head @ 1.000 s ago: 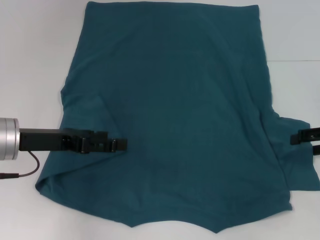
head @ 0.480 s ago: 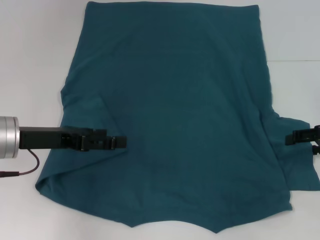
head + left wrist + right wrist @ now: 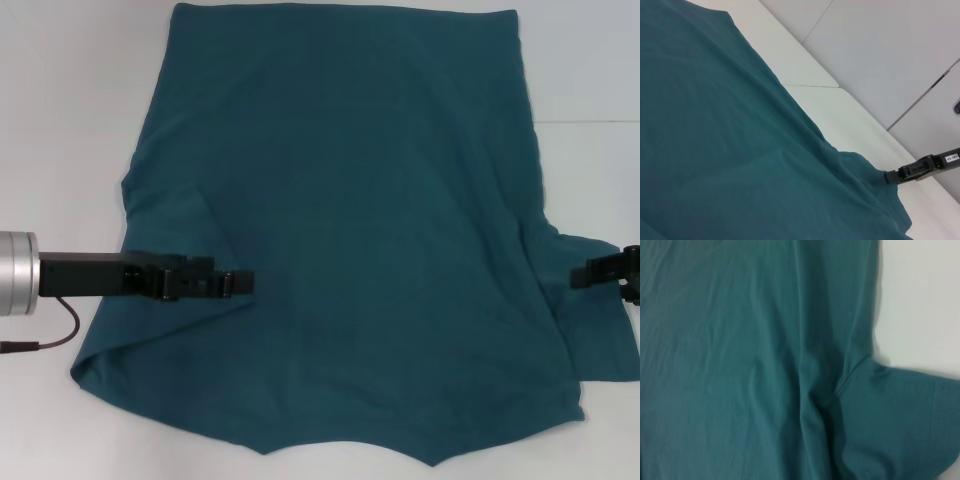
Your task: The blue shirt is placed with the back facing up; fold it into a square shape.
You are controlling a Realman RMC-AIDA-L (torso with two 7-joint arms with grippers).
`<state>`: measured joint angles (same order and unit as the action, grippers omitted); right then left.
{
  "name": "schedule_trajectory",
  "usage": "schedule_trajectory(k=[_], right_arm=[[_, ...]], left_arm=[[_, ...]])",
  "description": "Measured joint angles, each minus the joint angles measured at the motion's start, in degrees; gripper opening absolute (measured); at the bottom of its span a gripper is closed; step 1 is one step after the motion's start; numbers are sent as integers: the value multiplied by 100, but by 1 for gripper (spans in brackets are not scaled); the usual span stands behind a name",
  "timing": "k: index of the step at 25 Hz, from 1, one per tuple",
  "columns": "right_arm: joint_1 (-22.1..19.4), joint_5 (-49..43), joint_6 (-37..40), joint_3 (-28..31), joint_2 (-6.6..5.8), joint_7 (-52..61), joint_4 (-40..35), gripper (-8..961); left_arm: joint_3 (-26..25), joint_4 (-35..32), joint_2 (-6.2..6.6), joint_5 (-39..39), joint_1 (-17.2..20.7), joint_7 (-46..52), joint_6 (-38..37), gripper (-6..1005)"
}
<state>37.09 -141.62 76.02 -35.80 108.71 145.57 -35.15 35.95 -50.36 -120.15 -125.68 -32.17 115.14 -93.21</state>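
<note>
Fingers of the left gripper (image 3: 243, 283) lay low over the large plain teal-blue T-shirt (image 3: 350, 230) spread flat on the white worktop (image 3: 70, 120), spread unclear; no hold on fabric. Right gripper (image 3: 580, 277) sat just beside the shirt's right sleeve; spread undeterminable. Left nearer the body. Right wrist view alone showed the sleeve seam; left wrist view showed the far gripper.
</note>
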Motion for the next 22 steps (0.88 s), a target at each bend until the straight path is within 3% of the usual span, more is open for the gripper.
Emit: schedule_trajectory(k=[9, 20, 22], right_arm=[[-9, -15, -48, -23, -6, 6, 19, 344], [-16, -49, -90, -143, -54, -114, -68, 135], [-20, -51, -111, -190, -74, -254, -176, 12]], left_arm=[[0, 0, 0, 0, 0, 0, -3, 966], [-8, -22, 0, -1, 0, 0, -4, 965], [-15, -29, 0, -1, 0, 2, -5, 965]])
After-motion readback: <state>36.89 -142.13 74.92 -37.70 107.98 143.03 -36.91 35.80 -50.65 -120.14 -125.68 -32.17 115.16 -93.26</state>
